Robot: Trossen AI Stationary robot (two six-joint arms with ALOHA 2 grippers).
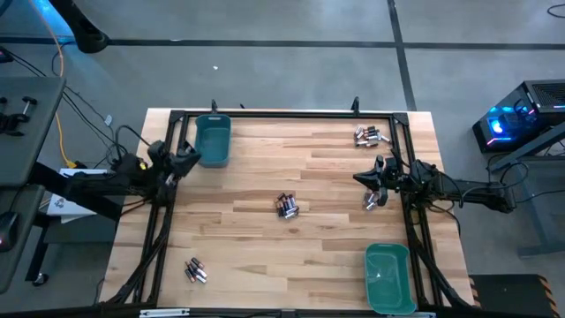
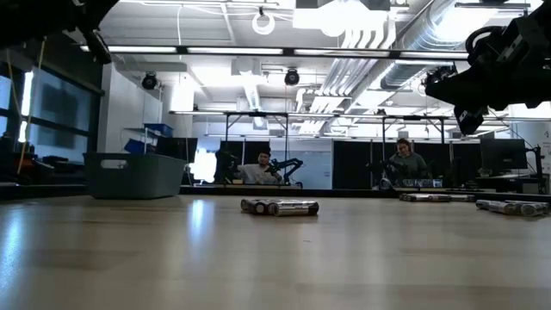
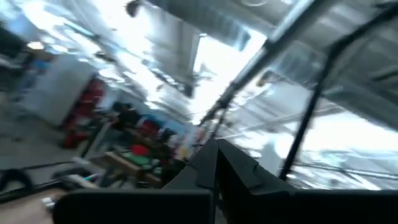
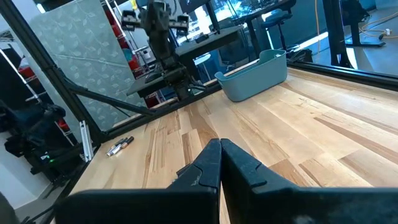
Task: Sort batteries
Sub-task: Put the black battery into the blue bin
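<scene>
So, four little clusters of batteries are seen scattered over the wooden table (image 1: 265, 238) in the high view. One bunch (image 1: 286, 206) is parked at the middle of the frame, and it's also picked up in the low view as a short row of cells (image 2: 280, 207) lying flat on the wood. A second bunch (image 1: 371, 135) is found at the upper right of the tabletop, a third (image 1: 372, 200) just below the right gripper, and a fourth (image 1: 195, 270) down at the lower left. None of them is sitting in a bin.

Two teal bins are set out: one (image 1: 213, 140) at the upper left of the table, the other (image 1: 387, 279) at the lower right corner. The upper-left one is also caught in the right wrist view (image 4: 254, 76), with a couple of batteries (image 4: 119, 146) lying near the table edge.

The left gripper (image 1: 188, 157) is held at the left edge of the table, right beside the upper-left bin, fingers pressed together with nothing between them. The right gripper (image 1: 378, 176) is held at the right edge, raised off the wood, also pinched closed and empty; its fingers (image 4: 205, 165) are seen meeting in a point in its own wrist view.

Two seated people (image 2: 260, 169) are visible in the room behind the table in the low view.
</scene>
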